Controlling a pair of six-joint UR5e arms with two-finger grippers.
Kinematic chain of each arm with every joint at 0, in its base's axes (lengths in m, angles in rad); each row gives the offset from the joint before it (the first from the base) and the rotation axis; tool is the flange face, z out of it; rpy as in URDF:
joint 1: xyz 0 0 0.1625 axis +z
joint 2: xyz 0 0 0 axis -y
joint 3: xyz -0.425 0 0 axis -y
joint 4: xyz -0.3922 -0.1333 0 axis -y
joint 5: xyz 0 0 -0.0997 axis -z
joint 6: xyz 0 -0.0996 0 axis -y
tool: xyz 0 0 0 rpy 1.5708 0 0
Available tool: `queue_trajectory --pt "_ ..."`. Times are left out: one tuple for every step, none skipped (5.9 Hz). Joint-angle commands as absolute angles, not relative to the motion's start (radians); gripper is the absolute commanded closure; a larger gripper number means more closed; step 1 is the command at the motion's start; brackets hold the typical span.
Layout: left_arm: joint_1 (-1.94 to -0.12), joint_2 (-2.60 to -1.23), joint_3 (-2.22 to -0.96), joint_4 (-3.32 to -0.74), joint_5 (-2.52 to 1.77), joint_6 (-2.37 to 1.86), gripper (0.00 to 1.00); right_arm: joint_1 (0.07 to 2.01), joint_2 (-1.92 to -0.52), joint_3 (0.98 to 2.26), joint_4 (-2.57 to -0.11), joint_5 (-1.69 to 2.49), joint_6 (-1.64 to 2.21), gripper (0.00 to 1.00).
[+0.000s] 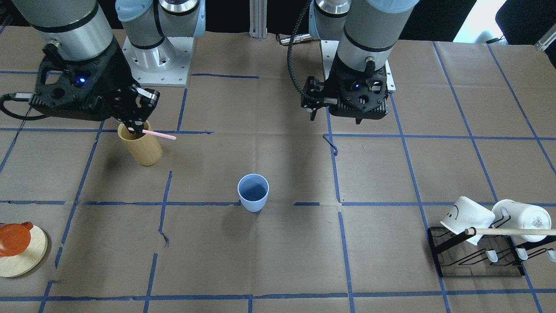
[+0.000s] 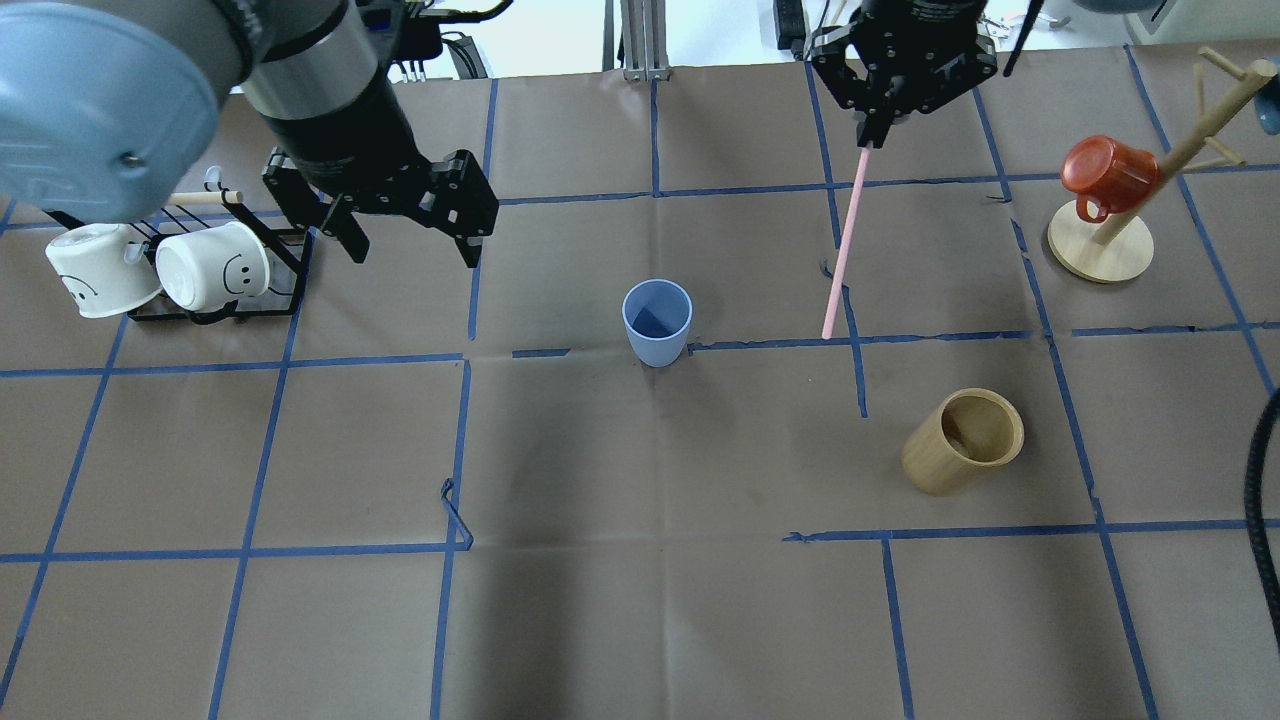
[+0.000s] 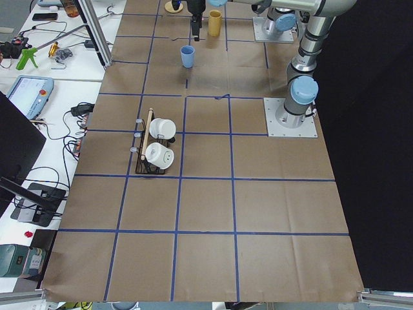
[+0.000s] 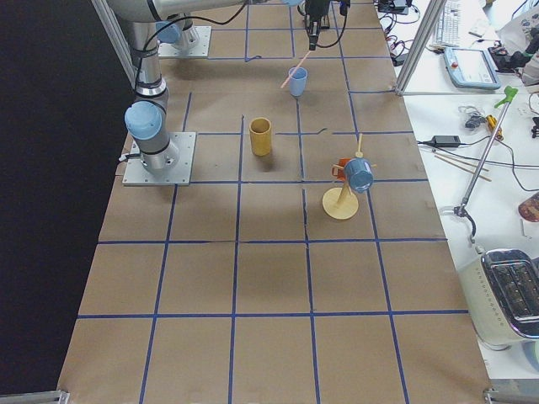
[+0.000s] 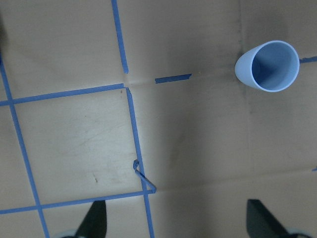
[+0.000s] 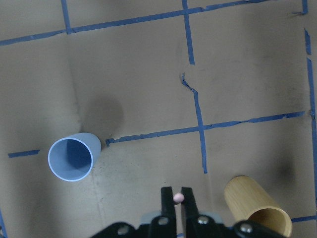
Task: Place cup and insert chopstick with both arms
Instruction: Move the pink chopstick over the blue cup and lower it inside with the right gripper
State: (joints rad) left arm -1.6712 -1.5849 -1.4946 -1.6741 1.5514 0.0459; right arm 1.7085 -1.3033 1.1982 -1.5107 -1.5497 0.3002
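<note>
The light blue cup (image 2: 657,322) stands upright and empty near the table's middle; it also shows in the front view (image 1: 253,192) and in both wrist views (image 5: 267,66) (image 6: 71,159). My right gripper (image 2: 868,135) (image 6: 177,191) is shut on the top end of the pale pink chopstick (image 2: 845,245) (image 1: 158,134). The stick hangs down from it, above the table and to the cup's right. My left gripper (image 2: 410,235) (image 5: 178,223) is open and empty, raised to the cup's left.
A tan wooden cup (image 2: 963,441) stands right of the blue cup, near the chopstick. A black rack (image 2: 290,260) with two white mugs lies at the left. A wooden mug tree (image 2: 1100,250) with a red mug stands at the far right.
</note>
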Motion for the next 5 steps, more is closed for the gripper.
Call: queue_trajectory --pt "-1.635 -1.536 -1.503 -1.690 1.496 0.077 0.01 1.845 -1.118 0.994 -1.519 -1.549 0.507 0.95" --pt "-1.619 -1.536 -1.528 -1.680 1.502 0.077 0.01 1.880 -1.065 0.941 -1.525 -1.551 0.561 0.95" --pt "-1.615 -1.532 -1.534 -1.677 1.500 0.077 0.01 1.905 -1.036 0.939 -1.549 -1.560 0.563 0.95" --pt "-1.614 -1.532 -1.534 -1.669 1.500 0.075 0.01 1.920 -1.013 0.940 -1.572 -1.601 0.551 0.95" --pt "-1.615 -1.531 -1.520 -1.667 1.518 0.048 0.01 1.921 -1.003 0.948 -1.571 -1.603 0.545 0.95"
